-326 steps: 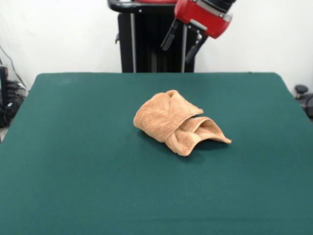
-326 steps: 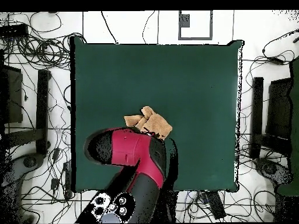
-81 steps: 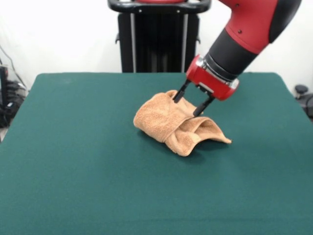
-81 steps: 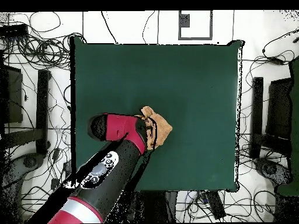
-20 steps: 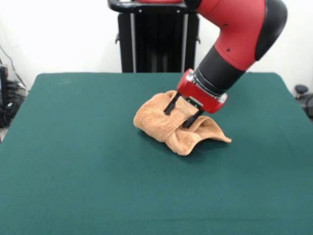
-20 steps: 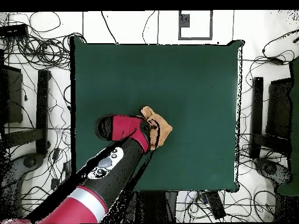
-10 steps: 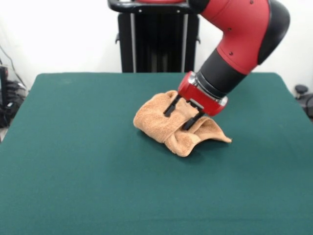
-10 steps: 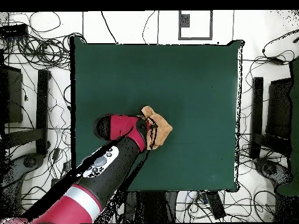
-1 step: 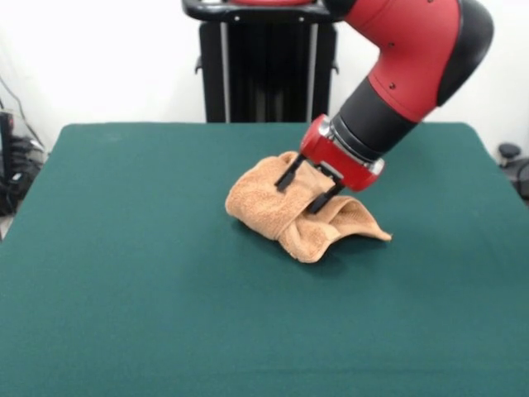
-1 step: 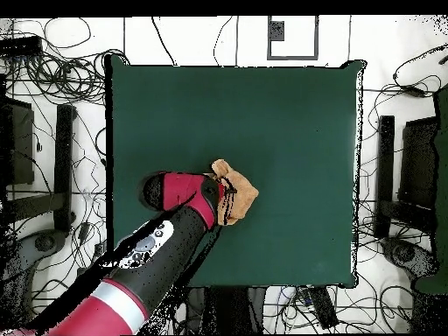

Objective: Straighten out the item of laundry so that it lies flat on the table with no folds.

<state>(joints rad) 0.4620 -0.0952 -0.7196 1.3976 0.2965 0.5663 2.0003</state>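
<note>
On the tabletop (image 9: 124,289), the crumpled towel (image 9: 285,211) is straddled at its top fold by the pincer (image 9: 304,192), fingers spread apart, presumably positioned for a grasp.

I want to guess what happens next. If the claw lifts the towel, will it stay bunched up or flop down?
Probably flop: the towel is soft terry, already sagging in loose folds. It looks light, so the open claw should lift it easily. It likely won't slide on the felt-like table.
</note>
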